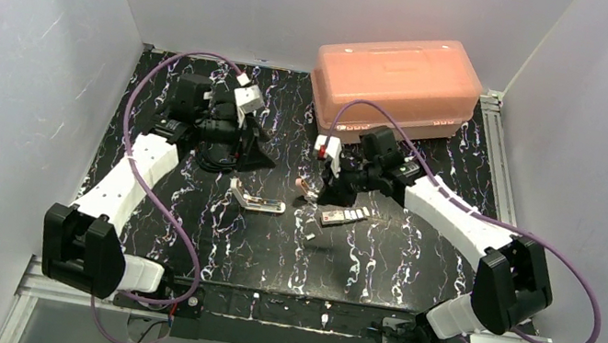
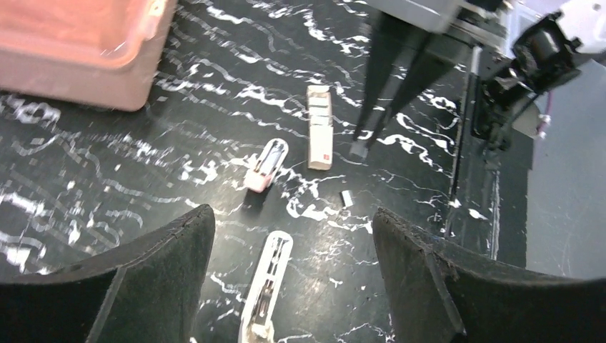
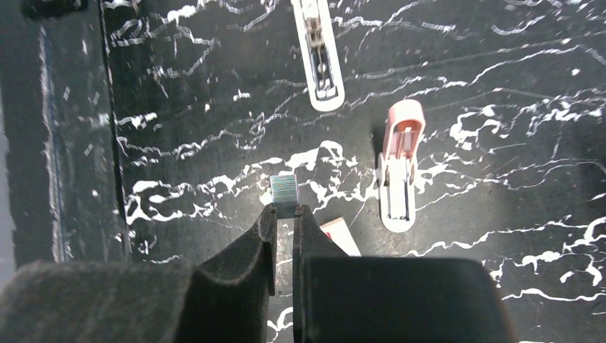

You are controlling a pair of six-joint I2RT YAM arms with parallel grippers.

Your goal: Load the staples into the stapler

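The white stapler [image 1: 259, 201] lies open on the black marbled table, its metal channel facing up. In the left wrist view the stapler [image 2: 261, 289] lies just ahead of my left gripper [image 2: 291, 214], which is open and empty above the table. My right gripper [image 3: 284, 209] is shut on a short silver staple strip [image 3: 284, 194] and holds it well above the table, right of the stapler [image 3: 319, 53]. A second loose strip [image 2: 346, 199] lies on the table. The whitish staple packet [image 1: 344, 217] lies beside the right fingers [image 2: 361, 136].
A shorter pink and white stapler [image 3: 399, 171] lies between the white one and the packet. A large salmon plastic box [image 1: 398, 80] stands at the back right. White walls enclose the table, and a metal rail [image 1: 494, 157] runs along its right edge.
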